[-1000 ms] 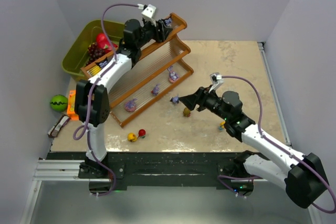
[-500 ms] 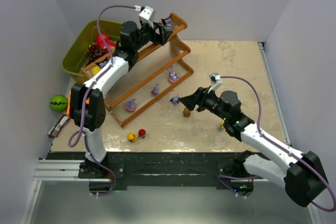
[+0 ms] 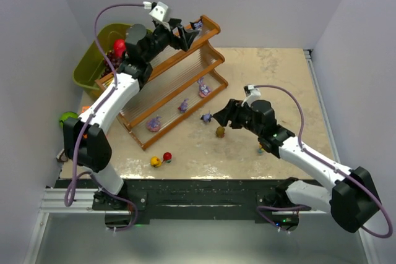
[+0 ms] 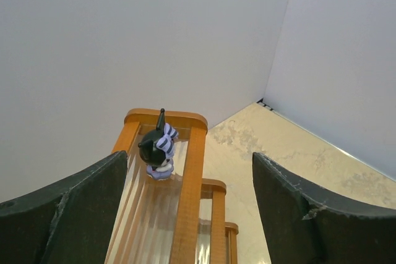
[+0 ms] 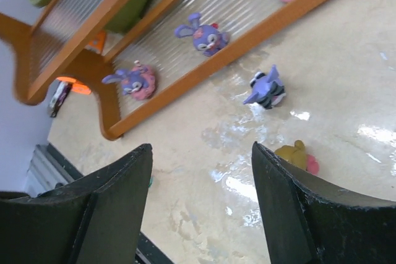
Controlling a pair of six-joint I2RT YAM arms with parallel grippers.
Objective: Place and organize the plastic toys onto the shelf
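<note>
The shelf (image 3: 179, 75) runs diagonally at the back left. A dark blue-black toy (image 3: 197, 25) stands at the right end of its top tier. My left gripper (image 3: 181, 34) hangs open just left of it, holding nothing. In the left wrist view the dark toy (image 4: 156, 146) stands free on the shelf (image 4: 185, 214), ahead of the left gripper (image 4: 189, 156). Three purple bunny toys (image 3: 184, 106) sit on the lowest tier. A purple-black toy (image 5: 265, 89) and an olive toy (image 5: 296, 156) lie on the table. My right gripper (image 5: 201, 148) hovers open near them, empty.
An olive-green bin (image 3: 93, 60) with a red fruit (image 3: 119, 47) stands behind the shelf. A yellow toy (image 3: 156, 162) and a red toy (image 3: 167, 156) lie near the front edge. Another yellow toy (image 3: 262, 148) shows under the right arm. Walls close in on three sides.
My left gripper has opened and drawn back to the left, leaving the dark toy on the top tier. The right gripper has shifted slightly left.
</note>
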